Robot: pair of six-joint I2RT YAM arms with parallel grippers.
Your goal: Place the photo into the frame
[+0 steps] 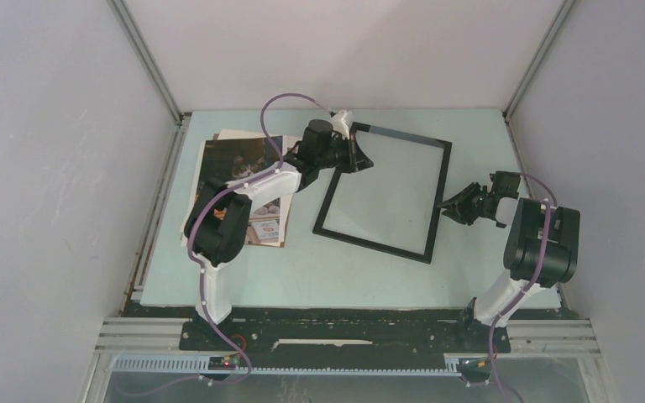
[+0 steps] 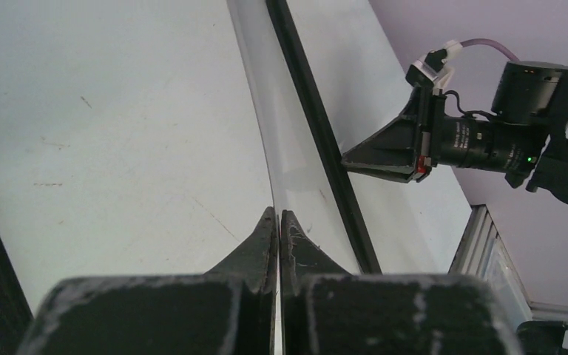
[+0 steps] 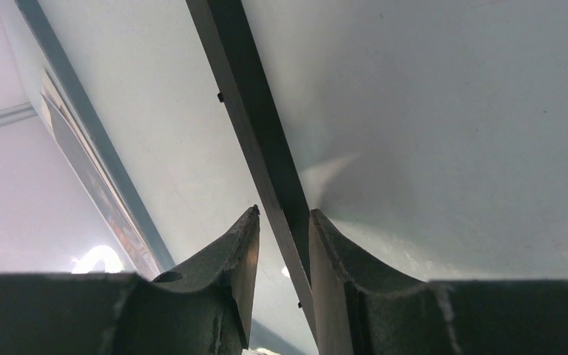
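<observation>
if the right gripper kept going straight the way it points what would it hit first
Most likely the frame: the right gripper points left at its right-hand edge, and the right wrist view shows that black rail already between the fingers. Whether they touch it is unclear.
</observation>
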